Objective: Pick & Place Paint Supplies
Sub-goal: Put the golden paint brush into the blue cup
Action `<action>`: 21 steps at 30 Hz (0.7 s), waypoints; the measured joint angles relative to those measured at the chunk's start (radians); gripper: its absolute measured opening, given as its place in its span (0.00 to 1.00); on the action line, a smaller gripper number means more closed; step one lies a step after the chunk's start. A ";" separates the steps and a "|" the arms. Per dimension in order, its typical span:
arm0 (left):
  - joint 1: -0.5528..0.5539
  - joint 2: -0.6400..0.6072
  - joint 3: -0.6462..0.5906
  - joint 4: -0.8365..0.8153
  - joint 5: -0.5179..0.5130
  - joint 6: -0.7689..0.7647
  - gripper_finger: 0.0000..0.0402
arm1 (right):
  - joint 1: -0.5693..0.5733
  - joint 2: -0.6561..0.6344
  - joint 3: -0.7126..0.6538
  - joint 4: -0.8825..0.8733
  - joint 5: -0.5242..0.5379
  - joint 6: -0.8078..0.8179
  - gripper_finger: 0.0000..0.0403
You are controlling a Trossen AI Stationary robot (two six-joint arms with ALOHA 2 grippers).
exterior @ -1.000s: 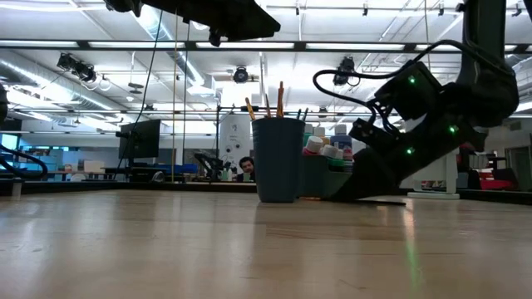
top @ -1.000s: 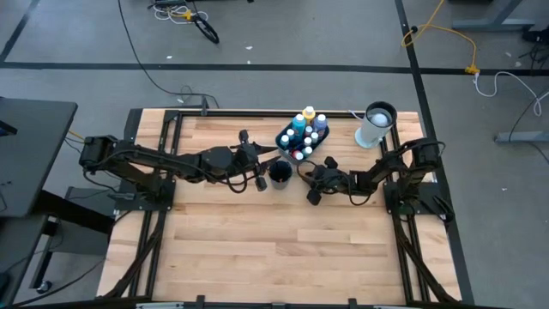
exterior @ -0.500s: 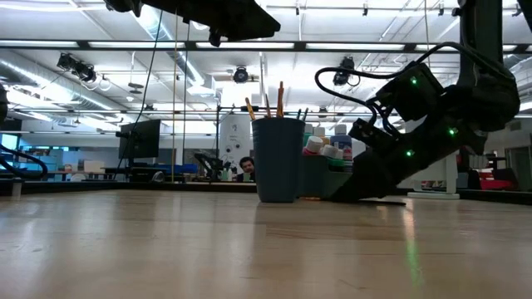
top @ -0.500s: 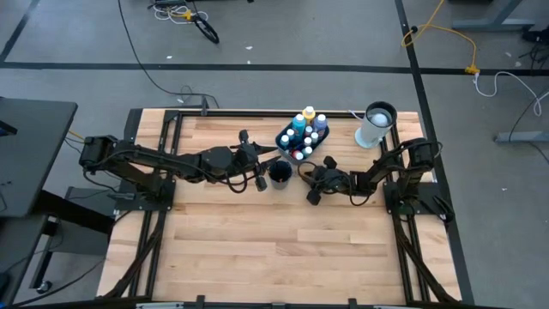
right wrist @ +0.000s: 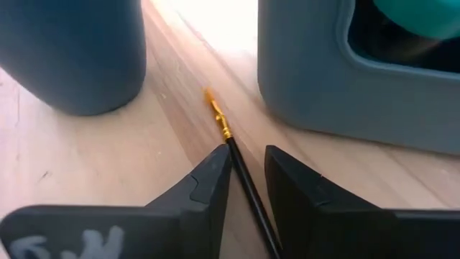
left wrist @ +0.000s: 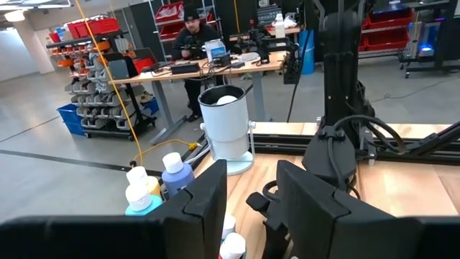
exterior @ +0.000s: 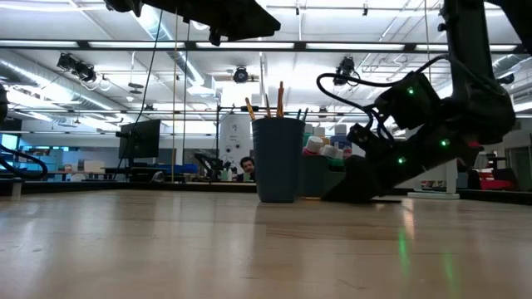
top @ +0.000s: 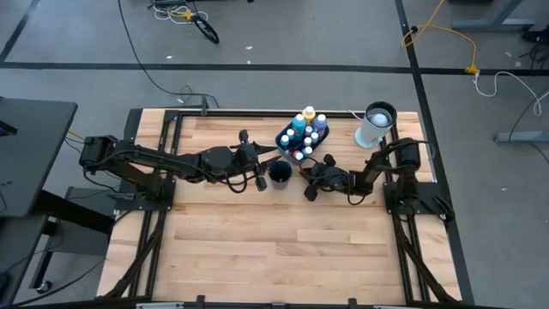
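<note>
A thin brush [right wrist: 241, 169] with an orange tip, gold ferrule and black handle lies flat on the table between a dark cup [right wrist: 72, 50] and a grey-blue bin [right wrist: 323, 79]. My right gripper [right wrist: 248, 155] is low over it and open, one finger on each side of the handle. The cup [exterior: 278, 158] holds other brushes [exterior: 280, 100] upright. Paint bottles [top: 302, 129] stand in the bin [top: 286, 140]. My left gripper [left wrist: 251, 173] is open, level and high above the table, left of the cup [top: 279, 172]. My right gripper straddles the brush's black handle [right wrist: 237, 160] just behind the ferrule. One fingertip [right wrist: 219, 165] stands right against it, but I cannot tell whether it touches. The fingers slant down from the table's right and lie along the brush, which lies flat on the wood.
A tall white cylinder [top: 375, 125] with a dark top stands at the far right of the table, behind my right arm. The near half of the table [top: 274, 249] is bare wood. A person sits at a desk in the room beyond.
My right gripper has tilted closer to level beside the bin, and its arm has leaned in lower behind it. The cup, bin and left arm stay as they were.
</note>
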 joint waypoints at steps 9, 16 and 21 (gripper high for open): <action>0.000 0.000 0.000 0.000 0.000 0.002 0.33 | -0.016 0.042 0.000 0.094 -0.072 -0.143 0.16; 0.000 0.000 0.000 0.000 0.000 0.001 0.33 | -0.054 0.040 -0.011 0.101 -0.205 -0.124 0.03; 0.000 0.000 0.000 0.003 0.000 0.001 0.33 | -0.054 0.035 -0.023 0.118 -0.226 -0.086 0.03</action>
